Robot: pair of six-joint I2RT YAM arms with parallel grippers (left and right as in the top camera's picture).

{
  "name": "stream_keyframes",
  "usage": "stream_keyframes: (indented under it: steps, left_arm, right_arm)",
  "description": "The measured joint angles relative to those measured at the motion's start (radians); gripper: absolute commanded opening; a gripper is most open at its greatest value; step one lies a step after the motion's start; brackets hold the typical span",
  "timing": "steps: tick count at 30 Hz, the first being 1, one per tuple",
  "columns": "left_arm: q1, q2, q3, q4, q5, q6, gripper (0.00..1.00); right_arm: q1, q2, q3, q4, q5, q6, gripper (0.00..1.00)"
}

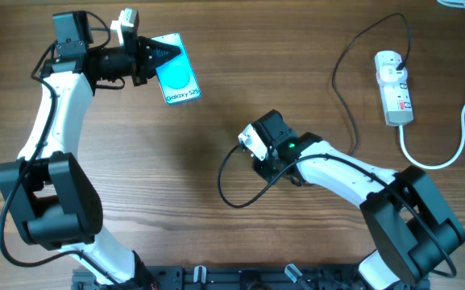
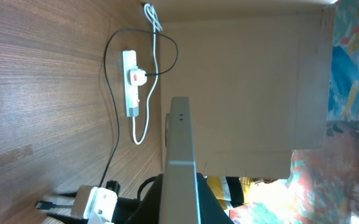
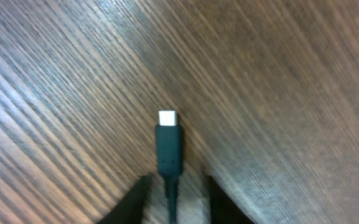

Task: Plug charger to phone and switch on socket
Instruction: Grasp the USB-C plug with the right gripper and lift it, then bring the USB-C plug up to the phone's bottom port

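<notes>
1. The left gripper [image 1: 158, 55] is clamped on one end of the phone [image 1: 177, 74], up by the far edge of the worktop [image 1: 135, 161] on the left side. The teal screen faces up, and the left wrist view only shows it edge-on.
2. The right gripper [image 3: 176, 183] sits around the middle of the worktop. Its jaws are a little apart, with a gap on either side of the charger [image 3: 168, 149] lead that runs between them.
3. The charger's metal tip pokes out past the fingers, right over the wood grain.
4. The socket [image 1: 395, 89] is by the far right corner. The black lead loops from it back to the right gripper.
5. A white cable [image 1: 458, 137] curls off toward the right edge.
</notes>
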Motion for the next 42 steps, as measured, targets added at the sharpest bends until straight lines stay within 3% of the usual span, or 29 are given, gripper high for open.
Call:
stream_keyframes:
  steps: [2, 4, 5, 6, 8, 20, 25, 27, 34, 36, 42]
  left_arm:
    - [0.0, 0.0, 0.0, 0.0, 0.0, 0.0, 0.04]
    - [0.0, 0.0, 0.0, 0.0, 0.0, 0.0, 0.04]
    - [0.0, 0.0, 0.0, 0.0, 0.0, 0.0, 0.04]
    - [0.0, 0.0, 0.0, 0.0, 0.0, 0.0, 0.04]
    - [0.0, 0.0, 0.0, 0.0, 0.0, 0.0, 0.04]
    - [0.0, 0.0, 0.0, 0.0, 0.0, 0.0, 0.04]
    - [0.0, 0.0, 0.0, 0.0, 0.0, 0.0, 0.04]
    - [0.0, 0.0, 0.0, 0.0, 0.0, 0.0, 0.04]
    - [0.0, 0.0, 0.0, 0.0, -0.013, 0.0, 0.04]
    - [0.0, 0.0, 0.0, 0.0, -0.016, 0.0, 0.04]
    - [0.0, 0.0, 0.0, 0.008, -0.022, 0.0, 0.04]
  right_arm:
    - [0.002, 0.0, 0.0, 0.0, -0.002, 0.008, 0.11]
    - [0.002, 0.0, 0.0, 0.0, -0.001, 0.008, 0.26]
    - [0.002, 0.0, 0.0, 0.002, 0.005, 0.008, 0.29]
    - [-0.001, 0.0, 0.0, 0.004, 0.014, 0.011, 0.22]
    - [-0.001, 0.0, 0.0, 0.003, 0.017, 0.012, 0.2]
    - [-0.001, 0.0, 0.006, -0.027, 0.018, 0.012, 0.27]
    - [0.0, 0.0, 0.005, -0.017, 0.013, 0.012, 0.16]
    - [0.0, 0.0, 0.005, -0.015, 0.013, 0.012, 0.04]
    - [-0.003, 0.0, -0.001, 0.013, -0.057, 0.119, 0.04]
    - [-0.003, -0.024, 0.0, -0.055, -0.102, 0.149, 0.04]
    - [-0.005, -0.328, 0.003, -0.149, -0.264, 0.245, 0.04]
